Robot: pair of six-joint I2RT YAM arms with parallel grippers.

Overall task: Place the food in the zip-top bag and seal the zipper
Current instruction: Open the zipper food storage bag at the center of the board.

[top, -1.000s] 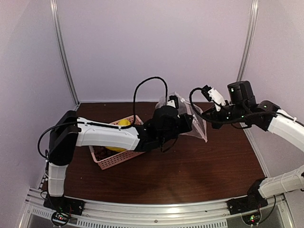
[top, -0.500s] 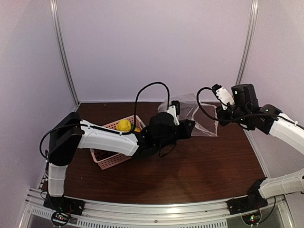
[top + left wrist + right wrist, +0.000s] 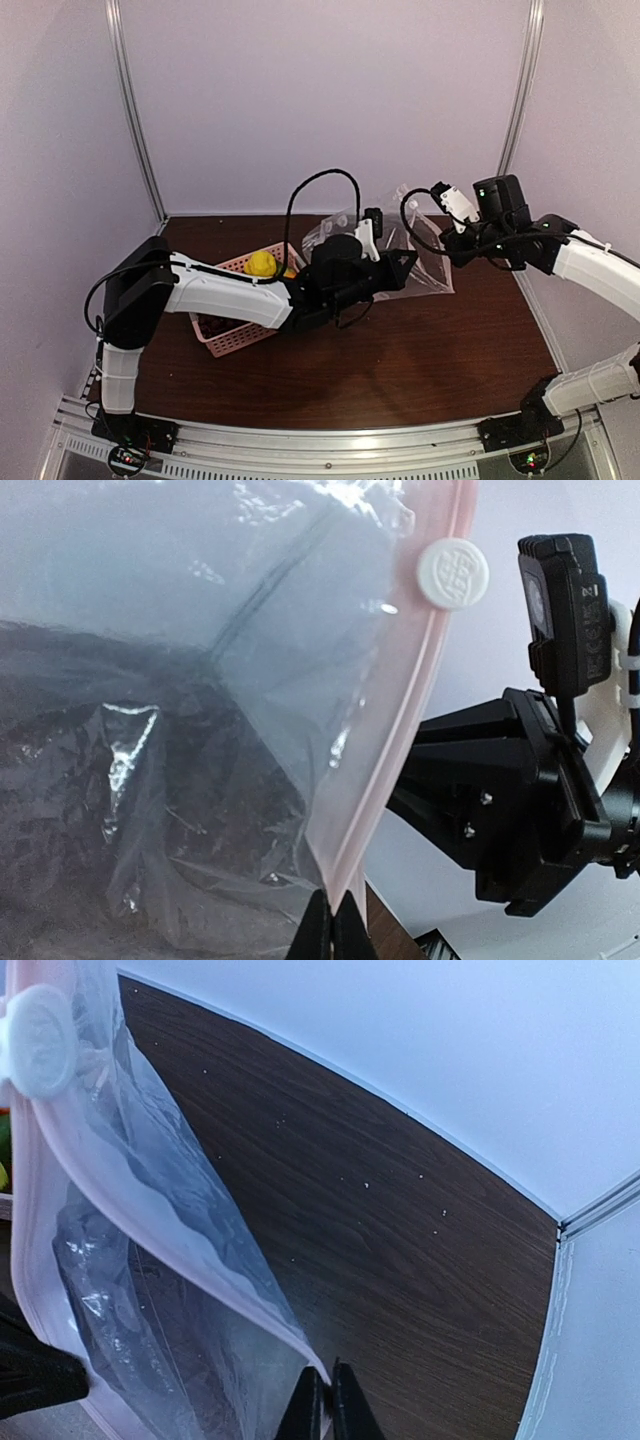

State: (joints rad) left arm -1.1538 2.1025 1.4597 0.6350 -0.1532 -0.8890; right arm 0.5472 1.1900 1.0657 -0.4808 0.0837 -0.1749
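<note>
A clear bag (image 3: 200, 710) fills the left and middle of the view, its film creased and catching bright glints, pale above and dark below. Its pink zipper strip (image 3: 415, 710) runs from the top right corner down to the bottom centre. A round white slider (image 3: 453, 573) sits on the strip near the top. At the bottom edge the left tool (image 3: 332, 930) has its two dark fingertips pressed together on the lower end of the strip. Right of the strip stands the black body of the right arm (image 3: 520, 800), with a black camera block (image 3: 565, 610) above it. A sliver of brown counter (image 3: 385, 930) shows just beside the fingertips.
</note>
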